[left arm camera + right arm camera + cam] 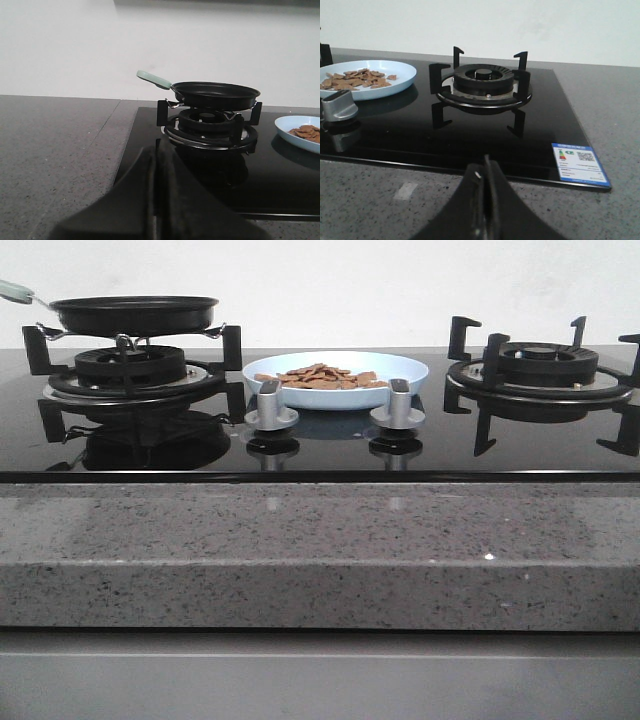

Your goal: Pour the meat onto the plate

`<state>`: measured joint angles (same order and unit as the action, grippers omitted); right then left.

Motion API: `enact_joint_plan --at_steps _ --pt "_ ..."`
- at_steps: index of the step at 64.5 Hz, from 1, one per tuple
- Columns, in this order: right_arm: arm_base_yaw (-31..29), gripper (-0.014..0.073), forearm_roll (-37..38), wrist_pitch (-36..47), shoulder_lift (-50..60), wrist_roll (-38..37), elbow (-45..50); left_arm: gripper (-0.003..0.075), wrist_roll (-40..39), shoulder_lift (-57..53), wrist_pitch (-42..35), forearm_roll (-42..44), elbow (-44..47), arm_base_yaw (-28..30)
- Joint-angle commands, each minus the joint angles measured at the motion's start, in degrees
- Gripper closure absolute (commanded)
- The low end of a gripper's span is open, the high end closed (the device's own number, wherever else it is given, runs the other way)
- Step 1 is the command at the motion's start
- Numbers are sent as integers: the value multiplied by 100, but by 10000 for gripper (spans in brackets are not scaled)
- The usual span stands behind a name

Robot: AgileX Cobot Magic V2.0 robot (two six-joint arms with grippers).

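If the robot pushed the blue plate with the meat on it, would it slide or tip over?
The plate looks low and wide, so it would likely slide rather than tip. The glossy black stovetop probably makes sliding easy. The meat lies in loose thin slices, so a hard shove might scatter some.

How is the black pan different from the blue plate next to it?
The pan is black with a pale handle; the plate is pale blue with none. The pan sits raised on the left burner; the plate rests low on the glass between the burners. The plate holds the meat. Both are round, shallow and similarly wide.
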<state>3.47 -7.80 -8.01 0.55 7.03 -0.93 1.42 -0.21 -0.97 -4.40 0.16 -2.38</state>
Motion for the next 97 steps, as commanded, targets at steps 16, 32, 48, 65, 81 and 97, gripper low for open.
enact_joint_plan --at_steps 16,32,48,65,81,97 --pt "-19 708 -22 1054 99 63 216 741 -48 -97 -475 -44 37 -44" --pt "-19 708 -22 1054 99 63 216 741 -48 -97 -475 -44 37 -44" --pt "-37 708 314 1080 100 -531 216 741 -48 -97 -475 -44 37 -44" --pt "-364 708 887 1192 100 -1263 216 741 -48 -97 -475 -44 37 -44" --pt "-364 708 887 1717 100 -1263 216 741 -48 -97 -475 -44 37 -44" --pt "-364 708 887 1778 100 -1263 216 741 -48 -97 -475 -44 37 -44"
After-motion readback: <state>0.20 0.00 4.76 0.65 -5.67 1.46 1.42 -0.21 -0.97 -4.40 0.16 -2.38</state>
